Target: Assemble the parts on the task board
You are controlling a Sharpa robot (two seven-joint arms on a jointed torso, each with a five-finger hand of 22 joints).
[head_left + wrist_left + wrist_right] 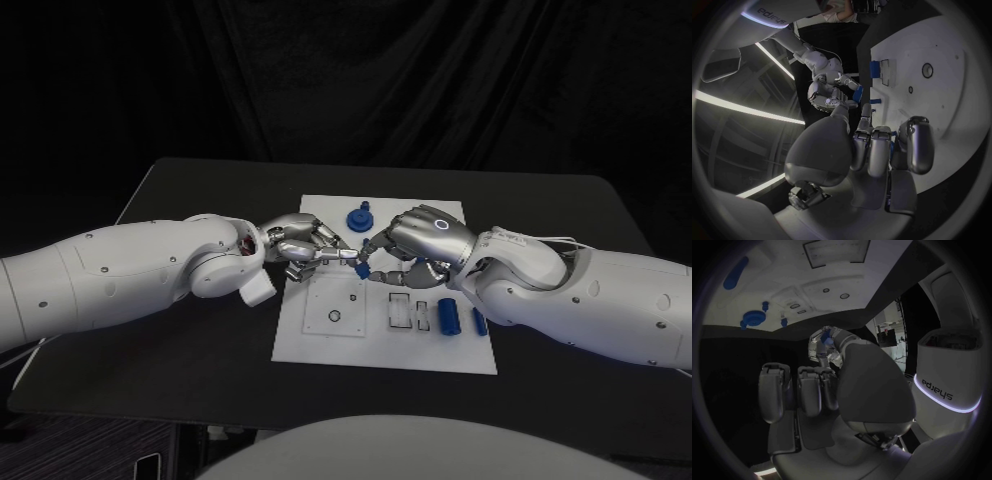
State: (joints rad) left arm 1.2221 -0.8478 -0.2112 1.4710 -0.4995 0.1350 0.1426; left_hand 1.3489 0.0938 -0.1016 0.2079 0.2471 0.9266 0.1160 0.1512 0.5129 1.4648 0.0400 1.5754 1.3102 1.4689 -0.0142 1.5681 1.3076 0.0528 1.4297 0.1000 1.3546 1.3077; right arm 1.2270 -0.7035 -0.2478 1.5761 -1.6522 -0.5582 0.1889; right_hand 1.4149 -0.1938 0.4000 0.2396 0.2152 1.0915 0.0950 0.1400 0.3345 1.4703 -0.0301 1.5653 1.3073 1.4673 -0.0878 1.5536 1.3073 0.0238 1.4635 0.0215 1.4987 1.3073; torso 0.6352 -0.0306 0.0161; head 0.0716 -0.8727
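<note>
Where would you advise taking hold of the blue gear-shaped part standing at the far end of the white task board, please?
Probably by the rim of the blue gear-shaped part, pinched from straight above. It stands upright on the white task board with its toothed disc flat against the plate, so the rim and low hub are the most exposed parts. Both the left hand and right hand are busy mid-board.

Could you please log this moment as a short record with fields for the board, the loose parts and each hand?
board: white rectangular task board in the middle of the black table
parts on board: blue gear-shaped part at the far edge; two blue cylindrical parts near the right edge
part in hand: small blue piece between the fingertips of both hands above the board
left hand: fingertips on the small blue piece
right hand: fingertips meet the left hand's at the piece; who bears it is unclear
</note>
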